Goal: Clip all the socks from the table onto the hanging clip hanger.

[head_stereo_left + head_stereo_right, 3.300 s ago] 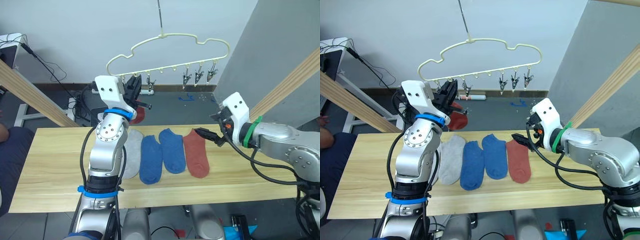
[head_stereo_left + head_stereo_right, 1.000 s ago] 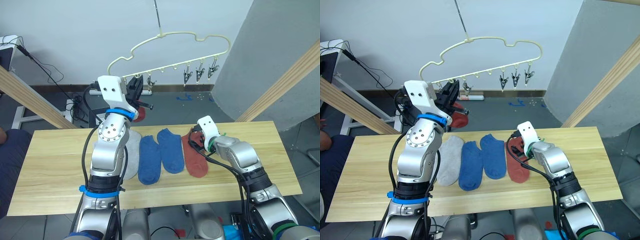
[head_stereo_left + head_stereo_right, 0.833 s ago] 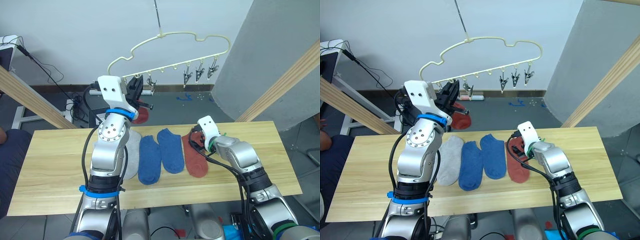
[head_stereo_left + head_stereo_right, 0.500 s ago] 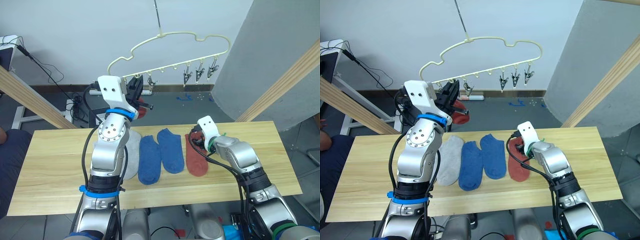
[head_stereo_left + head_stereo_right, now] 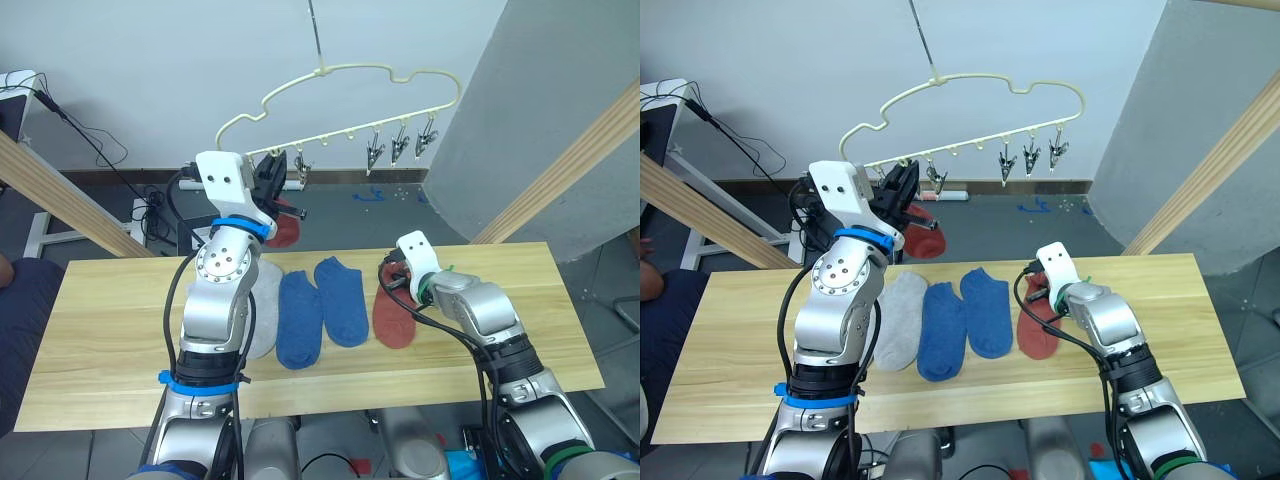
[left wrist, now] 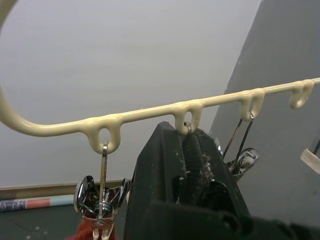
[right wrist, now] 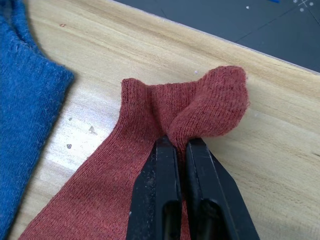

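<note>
I'm looking down at the table [image 5: 90,340] now, and on it lie five socks in a row toward its far edge: two grey socks [image 5: 262,320], two blue socks [image 5: 300,318] [image 5: 342,300], and a red sock [image 5: 392,318] nearest the right end. My right gripper [image 7: 175,150] is down on that red sock's far end, its two fingers squeezed together on a pinch of the cuff, which bunches up in a fold just ahead of them; the sock's near part lies flat on the wood. Further back, beyond the far edge, my left gripper [image 6: 186,150] is raised at the hanger [image 5: 345,72], fingers pressed together just under its straight bar, between two metal clips [image 6: 100,192]; whether they grip anything I cannot tell. Another red sock [image 5: 925,240] hangs from the bar beside that gripper. Three more clips [image 5: 398,145] hang toward the bar's right end.
</note>
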`<control>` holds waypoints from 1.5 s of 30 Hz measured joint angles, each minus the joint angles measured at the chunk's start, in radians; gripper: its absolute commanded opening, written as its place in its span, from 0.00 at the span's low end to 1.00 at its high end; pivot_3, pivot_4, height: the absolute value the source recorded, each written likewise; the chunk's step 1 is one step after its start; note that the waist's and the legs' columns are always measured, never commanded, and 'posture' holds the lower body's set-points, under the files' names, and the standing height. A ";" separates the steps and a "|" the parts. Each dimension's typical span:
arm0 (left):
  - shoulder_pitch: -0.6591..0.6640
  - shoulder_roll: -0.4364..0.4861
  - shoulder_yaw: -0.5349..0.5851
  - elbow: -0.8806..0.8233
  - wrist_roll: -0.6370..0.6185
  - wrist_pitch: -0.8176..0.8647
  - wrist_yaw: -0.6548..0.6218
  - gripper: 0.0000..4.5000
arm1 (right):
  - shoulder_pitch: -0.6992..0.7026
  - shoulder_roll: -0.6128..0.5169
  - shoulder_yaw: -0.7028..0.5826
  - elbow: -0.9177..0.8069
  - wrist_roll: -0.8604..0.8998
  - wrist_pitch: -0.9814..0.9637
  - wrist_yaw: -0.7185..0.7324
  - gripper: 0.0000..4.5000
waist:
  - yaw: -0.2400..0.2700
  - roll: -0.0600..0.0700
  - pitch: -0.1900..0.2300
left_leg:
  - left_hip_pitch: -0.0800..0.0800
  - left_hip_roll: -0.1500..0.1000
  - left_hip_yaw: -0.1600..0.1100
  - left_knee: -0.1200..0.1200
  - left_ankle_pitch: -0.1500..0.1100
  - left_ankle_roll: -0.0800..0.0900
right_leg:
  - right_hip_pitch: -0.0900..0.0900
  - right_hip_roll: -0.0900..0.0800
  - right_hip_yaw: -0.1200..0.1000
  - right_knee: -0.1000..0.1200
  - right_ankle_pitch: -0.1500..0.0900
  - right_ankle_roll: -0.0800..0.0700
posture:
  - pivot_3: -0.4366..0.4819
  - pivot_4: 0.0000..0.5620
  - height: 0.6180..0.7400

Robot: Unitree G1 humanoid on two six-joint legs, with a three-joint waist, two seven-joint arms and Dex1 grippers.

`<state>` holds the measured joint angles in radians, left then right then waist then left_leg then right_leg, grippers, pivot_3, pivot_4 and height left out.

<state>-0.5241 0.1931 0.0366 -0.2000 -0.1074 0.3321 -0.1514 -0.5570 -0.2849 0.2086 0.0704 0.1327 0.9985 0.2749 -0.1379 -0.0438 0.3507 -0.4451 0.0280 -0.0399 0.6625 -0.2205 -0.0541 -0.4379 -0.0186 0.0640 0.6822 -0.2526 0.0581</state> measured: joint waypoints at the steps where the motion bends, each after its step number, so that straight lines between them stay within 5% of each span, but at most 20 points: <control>1: 0.000 0.001 0.001 -0.003 -0.005 0.009 -0.005 0.03 | 0.002 -0.005 0.005 -0.005 -0.001 0.000 0.007 0.01 | 0.000 0.000 0.000 | 0.000 0.000 0.000 0.000 0.000 0.000 | 0.000 0.000 0.000 0.000 0.000 0.000 | 0.24 0.58 1.00; 18: -0.061 0.051 0.075 -0.050 -0.130 0.207 -0.041 0.03 | 0.050 -0.040 -0.012 -0.350 0.168 -0.091 0.264 0.01 | 0.005 0.000 0.000 | 0.000 0.000 -0.001 0.000 0.000 0.000 | 0.000 0.000 -0.001 0.000 0.000 0.000 | 0.29 0.56 1.00; 45: -0.147 0.097 0.196 -0.139 -0.324 0.472 -0.012 0.03 | -0.143 0.205 0.060 -0.123 0.221 -0.313 0.335 0.01 | 0.056 0.000 0.000 | -0.003 0.000 -0.004 0.000 0.001 -0.001 | -0.003 -0.001 -0.004 0.000 0.001 -0.001 | 0.37 0.53 1.00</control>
<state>-0.6714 0.2897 0.2326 -0.3388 -0.4315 0.8038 -0.1637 -0.7000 -0.0803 0.2687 -0.0530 0.3535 0.6851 0.6097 -0.0821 -0.0437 0.3507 -0.4482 0.0282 -0.0436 0.6624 -0.2199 -0.0553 -0.4407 -0.0193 0.0599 0.6822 -0.2520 0.0572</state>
